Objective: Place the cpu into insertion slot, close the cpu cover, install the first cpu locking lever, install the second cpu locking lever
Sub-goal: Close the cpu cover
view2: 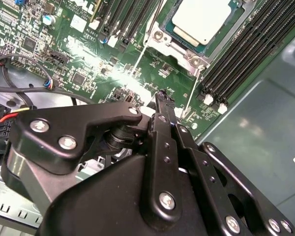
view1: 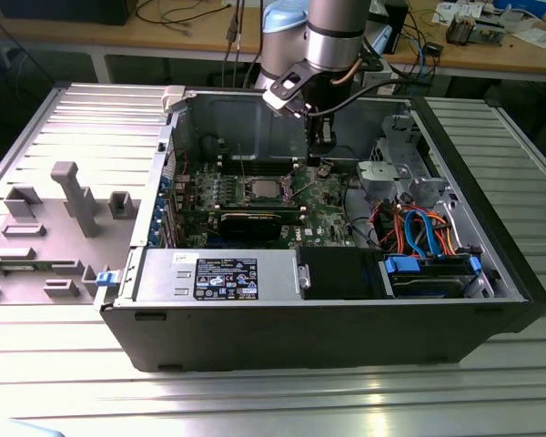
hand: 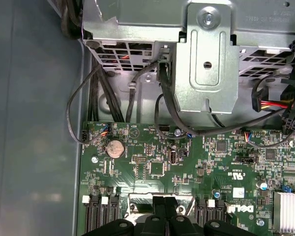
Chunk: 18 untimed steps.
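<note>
We found the cpu point(view2: 204, 19) seated in the insertion slot point(view1: 250, 191), lying flat with its dull metal top facing up out of the open case. Being square, it had no long axis of its own. The cpu cover point(view2: 174, 42) appeared to lie down around it as a silvery frame, though we could not confirm it was fully flat. We therefore judged placing and covering done, with the lever work in hand. The long things at the slot were one locking lever point(view2: 141, 59) and the other locking lever point(view2: 191, 91). These thin bright rods left opposite sides of the slot and ran roughly in line with the memory slots point(view2: 236, 54) flanking it. We could not tell whether either rod was latched or standing free, nor which counted as first. In the exterior view the gripper point(view1: 317, 162) hung just to the exterior view's right of the slot, low over the motherboard point(hand: 157, 167). In both wrist views the gripper point(view2: 162, 96) point(hand: 165, 204) had its fingers drawn together with nothing seen between them. Its tip sat near the outer end of the other locking lever, and contact could not be judged. In our judgement, seating a lever calls for the closed tip to bear on the thin rod without slipping off. The rod must then be pressed down and tucked sideways under its catch at the slot, clear of the neighbouring memory slots.
</note>
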Each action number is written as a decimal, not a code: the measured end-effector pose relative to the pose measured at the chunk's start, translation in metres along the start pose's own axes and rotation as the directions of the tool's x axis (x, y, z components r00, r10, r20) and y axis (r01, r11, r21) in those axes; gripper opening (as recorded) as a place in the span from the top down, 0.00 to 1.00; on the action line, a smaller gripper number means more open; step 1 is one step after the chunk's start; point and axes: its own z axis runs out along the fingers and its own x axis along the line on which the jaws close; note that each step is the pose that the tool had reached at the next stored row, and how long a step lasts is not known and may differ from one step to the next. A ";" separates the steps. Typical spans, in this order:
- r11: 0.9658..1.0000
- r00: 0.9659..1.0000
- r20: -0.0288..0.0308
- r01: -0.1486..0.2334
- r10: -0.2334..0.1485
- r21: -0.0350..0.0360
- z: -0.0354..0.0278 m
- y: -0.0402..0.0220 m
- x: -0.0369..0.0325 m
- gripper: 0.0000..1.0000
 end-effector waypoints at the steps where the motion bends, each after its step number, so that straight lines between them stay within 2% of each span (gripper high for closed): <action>1: 1.000 1.000 0.000 0.000 0.000 0.000 0.0000 0.0014 -0.0001 0.89; 5: 1.000 1.000 0.000 0.000 0.000 0.000 0.0001 0.0051 -0.0002 0.89; 11: 1.000 1.000 0.000 0.000 0.000 0.000 0.0011 0.0214 -0.0010 0.89; 15: 1.000 1.000 0.000 0.000 0.000 0.004 0.0069 0.0260 -0.0010 0.89; 18: 1.000 1.000 0.000 0.000 0.000 0.007 0.0112 0.0266 -0.0009 0.89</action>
